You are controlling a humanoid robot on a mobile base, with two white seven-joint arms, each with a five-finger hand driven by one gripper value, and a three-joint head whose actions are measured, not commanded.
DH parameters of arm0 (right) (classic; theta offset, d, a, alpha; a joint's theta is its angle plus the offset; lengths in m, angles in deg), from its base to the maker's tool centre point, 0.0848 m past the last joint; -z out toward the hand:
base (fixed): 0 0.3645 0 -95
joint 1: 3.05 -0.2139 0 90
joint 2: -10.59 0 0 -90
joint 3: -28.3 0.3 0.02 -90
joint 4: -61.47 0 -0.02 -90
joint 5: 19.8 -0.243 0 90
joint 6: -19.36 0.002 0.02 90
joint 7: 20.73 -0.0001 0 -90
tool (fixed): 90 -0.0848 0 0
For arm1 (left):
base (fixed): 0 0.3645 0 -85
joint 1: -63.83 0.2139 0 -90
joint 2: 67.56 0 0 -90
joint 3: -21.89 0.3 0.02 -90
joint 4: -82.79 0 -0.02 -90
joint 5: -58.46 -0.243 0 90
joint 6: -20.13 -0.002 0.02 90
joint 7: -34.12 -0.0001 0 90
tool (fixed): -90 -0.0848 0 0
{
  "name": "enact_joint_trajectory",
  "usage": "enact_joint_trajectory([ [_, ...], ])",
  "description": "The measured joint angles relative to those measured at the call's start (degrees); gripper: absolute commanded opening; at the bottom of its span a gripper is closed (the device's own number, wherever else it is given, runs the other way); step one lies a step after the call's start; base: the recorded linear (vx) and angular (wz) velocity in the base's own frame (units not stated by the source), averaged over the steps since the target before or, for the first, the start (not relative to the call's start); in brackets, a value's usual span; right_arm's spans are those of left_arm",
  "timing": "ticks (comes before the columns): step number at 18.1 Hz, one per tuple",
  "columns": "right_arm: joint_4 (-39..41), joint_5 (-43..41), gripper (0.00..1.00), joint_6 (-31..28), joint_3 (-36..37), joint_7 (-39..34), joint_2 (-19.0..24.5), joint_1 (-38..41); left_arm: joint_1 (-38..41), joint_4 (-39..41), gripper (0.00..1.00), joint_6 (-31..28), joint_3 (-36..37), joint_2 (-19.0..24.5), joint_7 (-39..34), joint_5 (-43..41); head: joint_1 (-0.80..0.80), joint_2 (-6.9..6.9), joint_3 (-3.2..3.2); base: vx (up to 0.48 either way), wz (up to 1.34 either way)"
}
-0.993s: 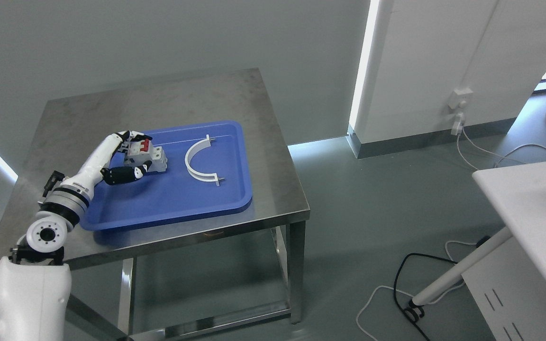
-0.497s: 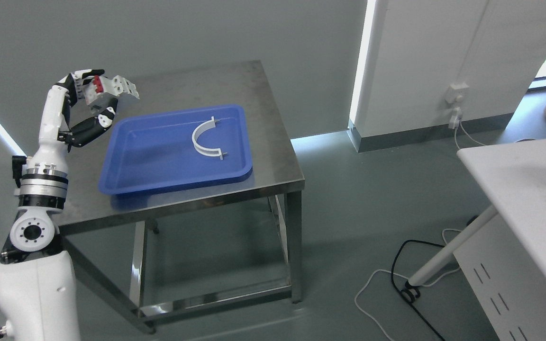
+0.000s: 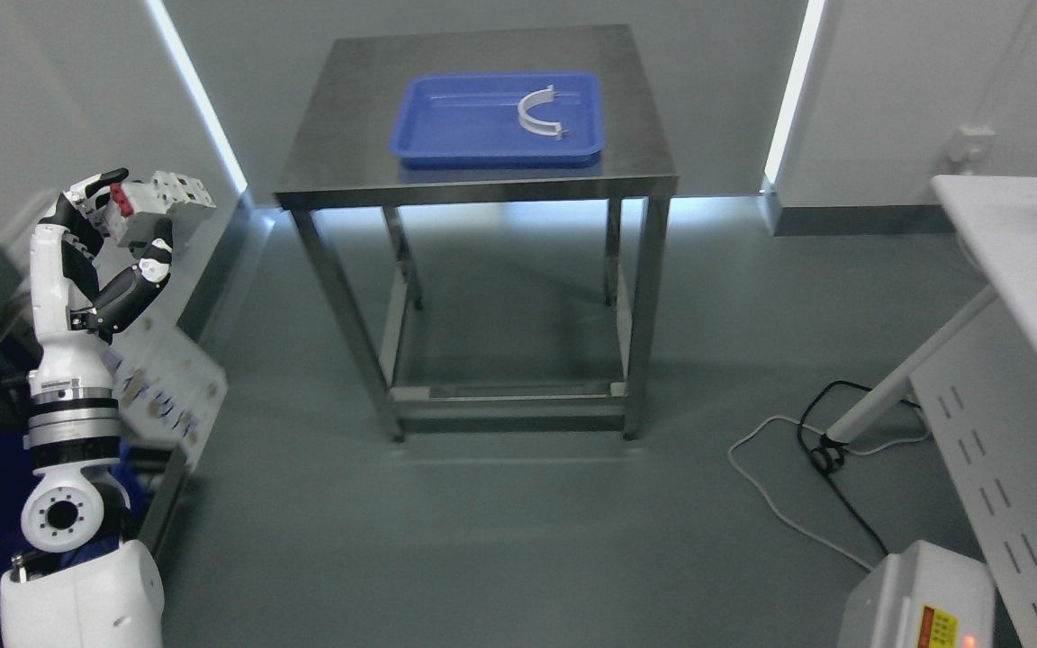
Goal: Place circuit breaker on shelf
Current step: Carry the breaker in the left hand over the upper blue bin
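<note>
My left hand is raised at the left of the view and shut on the circuit breaker, a grey-white block with a red switch. It holds the breaker in the air above a metal shelf at the left edge. The steel table with the blue tray stands farther off at the top centre. My right arm does not show.
A white curved bracket lies in the tray. A white desk stands at the right, with cables on the floor by its leg. A white box sits at the bottom right. Open grey floor lies between.
My left hand lifted the breaker out of the blue tray and carried it away to the left. The camera has backed off and turned, so the table now looks farther away.
</note>
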Motion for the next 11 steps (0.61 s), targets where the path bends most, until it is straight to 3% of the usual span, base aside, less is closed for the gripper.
enact_joint_trajectory([
  [5,0.0,0.0,1.00,0.0,0.0,0.0,0.0,-0.1,1.8,2.6,0.07,-1.6,0.0,-0.9,1.4,4.8,0.00,-0.14,0.00,-0.700,1.68],
  [11,0.0,0.0,1.00,-0.1,0.0,0.0,0.0,-0.1,1.5,4.5,0.07,-1.8,0.4,-1.5,2.2,6.5,0.00,-0.13,0.00,-0.339,1.73],
])
